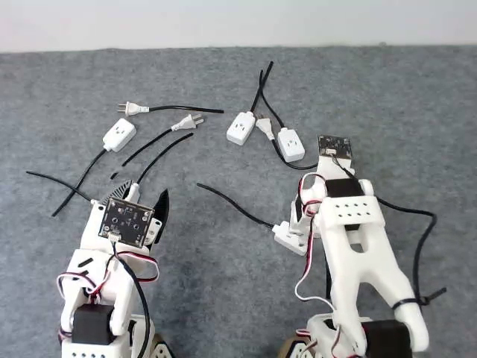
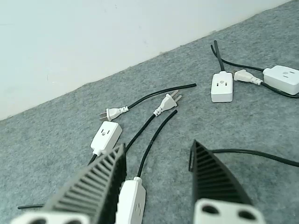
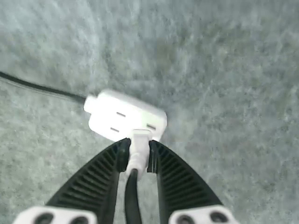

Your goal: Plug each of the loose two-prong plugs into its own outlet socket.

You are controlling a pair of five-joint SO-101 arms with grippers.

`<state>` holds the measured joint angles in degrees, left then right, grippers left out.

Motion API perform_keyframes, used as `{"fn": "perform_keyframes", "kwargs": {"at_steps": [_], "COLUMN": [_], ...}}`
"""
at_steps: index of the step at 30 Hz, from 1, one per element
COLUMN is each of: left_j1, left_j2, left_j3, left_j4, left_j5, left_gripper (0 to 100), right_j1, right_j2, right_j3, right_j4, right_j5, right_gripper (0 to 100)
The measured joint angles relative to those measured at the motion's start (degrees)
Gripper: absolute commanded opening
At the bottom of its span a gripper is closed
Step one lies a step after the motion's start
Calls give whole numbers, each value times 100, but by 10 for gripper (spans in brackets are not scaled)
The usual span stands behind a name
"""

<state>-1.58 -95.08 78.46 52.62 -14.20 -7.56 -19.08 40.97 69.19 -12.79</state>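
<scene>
Left pincer [image 2: 158, 148], lower left of the high view: released, jaws spread wide, nothing between them, hanging high over the grey carpet [image 1: 223, 298]. Near socket [image 2: 131, 200], white, lies on the carpet just beside one black finger [image 2: 100, 179]; its black cord [image 2: 154, 135] runs off and ends bare.

Upper left of the high view: far-left socket [image 1: 119, 134], flat on the carpet. First loose plug [image 1: 133, 110] lies just above it in the frame, prongs pointing left. Second loose plug [image 1: 185, 122] lies to its right, prongs pointing right. Neither plug touches a socket.

Upper centre: middle socket [image 1: 241, 127] and right-hand socket [image 1: 291, 144], near each other, with the third loose plug [image 1: 264, 128] lying between them.

Centre right: right pincer [image 3: 139, 143] clenched on the gripped plug [image 3: 139, 156], white, whose cord comes back between the jaws. Plug nose is pressed against the face of the front socket [image 3: 126, 116], at the slot pair nearest the edge. Prongs are hidden by the plug body, so I cannot tell whether they are seated. Front socket's own cord leads away toward the centre of the carpet.
</scene>
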Motion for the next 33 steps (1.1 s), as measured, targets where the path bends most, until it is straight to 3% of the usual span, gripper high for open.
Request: {"fn": "perform_keyframes", "kwargs": {"at_steps": [12,17,33], "left_j1": [0,0,0], "left_j2": [0,0,0], "left_j3": [0,0,97], "left_j4": [0,0,0], "left_j5": [0,0,0], "left_gripper": [222,222,222], "right_j1": [0,308,70], "right_j2": [0,9,-958], "right_j3": [18,26,35], "right_j4": [-308,-299,571], "right_j5": [9,9,-237], "right_gripper": [9,9,9]}}
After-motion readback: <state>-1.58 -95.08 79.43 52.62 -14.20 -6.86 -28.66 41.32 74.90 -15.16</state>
